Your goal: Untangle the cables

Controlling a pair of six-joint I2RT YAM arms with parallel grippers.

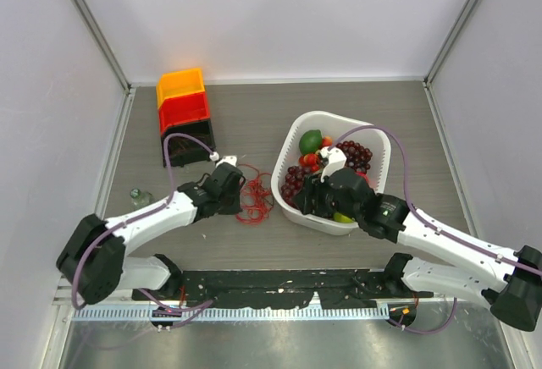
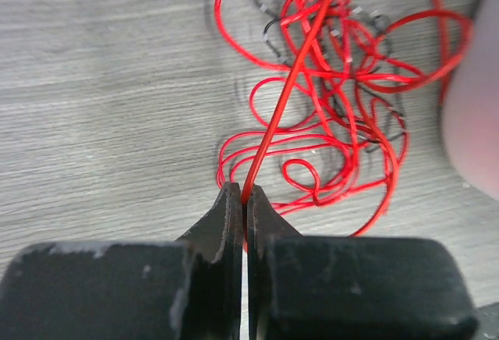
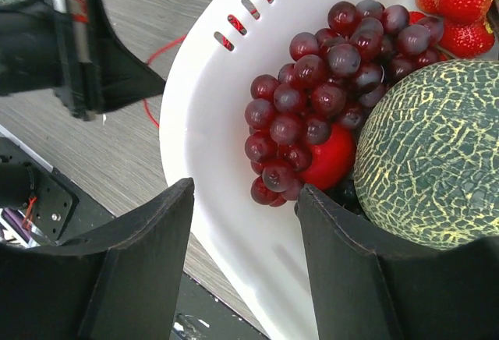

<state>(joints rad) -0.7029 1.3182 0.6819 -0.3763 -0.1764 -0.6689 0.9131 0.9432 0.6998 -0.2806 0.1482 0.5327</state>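
The cables (image 1: 253, 197) are a loose tangle of thin red wire with a darker strand, lying on the table left of the white basket (image 1: 373, 128). In the left wrist view the tangle (image 2: 335, 114) spreads ahead of my left gripper (image 2: 246, 193), which is shut on one red strand that runs taut up into the tangle. In the top view the left gripper (image 1: 240, 190) sits at the tangle's left edge. My right gripper (image 3: 243, 192) is open and empty, its fingers straddling the basket's near-left rim (image 3: 210, 223). It also shows in the top view (image 1: 305, 200).
The basket holds dark grapes (image 3: 327, 67), a netted melon (image 3: 429, 145), strawberries (image 3: 460, 5) and a lime (image 1: 311, 141). Stacked yellow, red and black bins (image 1: 183, 115) stand at the back left. A small glass object (image 1: 140, 195) lies at the left.
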